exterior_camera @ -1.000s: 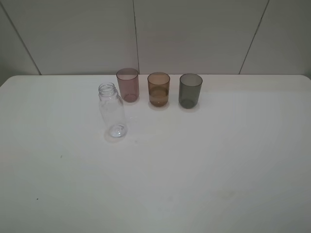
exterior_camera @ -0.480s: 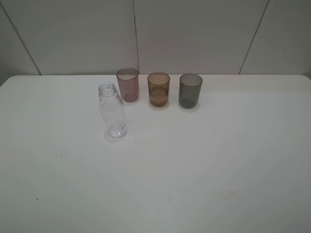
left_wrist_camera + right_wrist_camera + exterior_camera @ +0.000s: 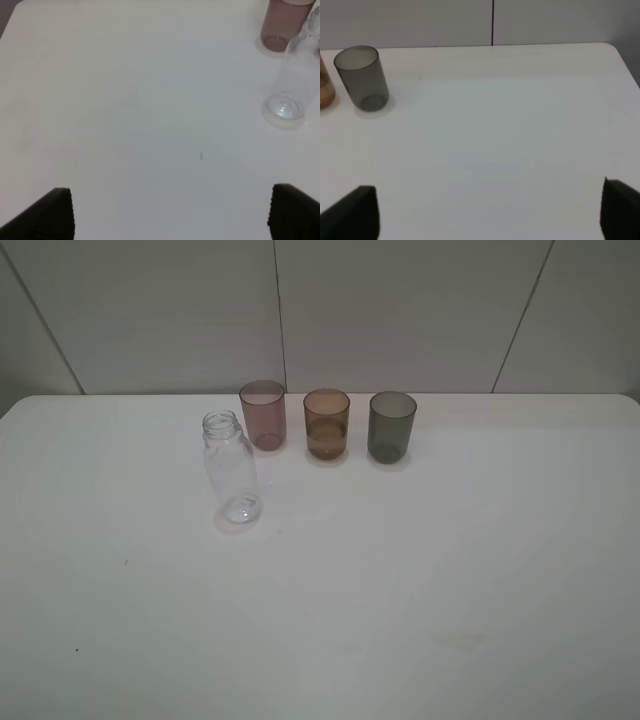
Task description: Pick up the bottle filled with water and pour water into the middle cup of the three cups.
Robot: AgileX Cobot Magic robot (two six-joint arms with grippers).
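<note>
On the white table (image 3: 450,570) the bottle (image 3: 231,469) stands upright at seven o'clock from the amber cup (image 3: 326,423) (middle of three). Left gripper (image 3: 170,212) and right gripper (image 3: 490,212) gape, jaws released.

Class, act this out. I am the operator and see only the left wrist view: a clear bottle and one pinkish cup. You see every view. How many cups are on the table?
Observer: Three in a row: the pinkish-mauve cup, the amber middle cup and the dark grey-green cup.
Operator: Is the bottle capped?
Observer: No. The exterior high view shows the bottle upright with an open threaded neck.
Operator: What is the right claw doing?
Observer: The right claw is open over bare table and holds nothing.
</note>
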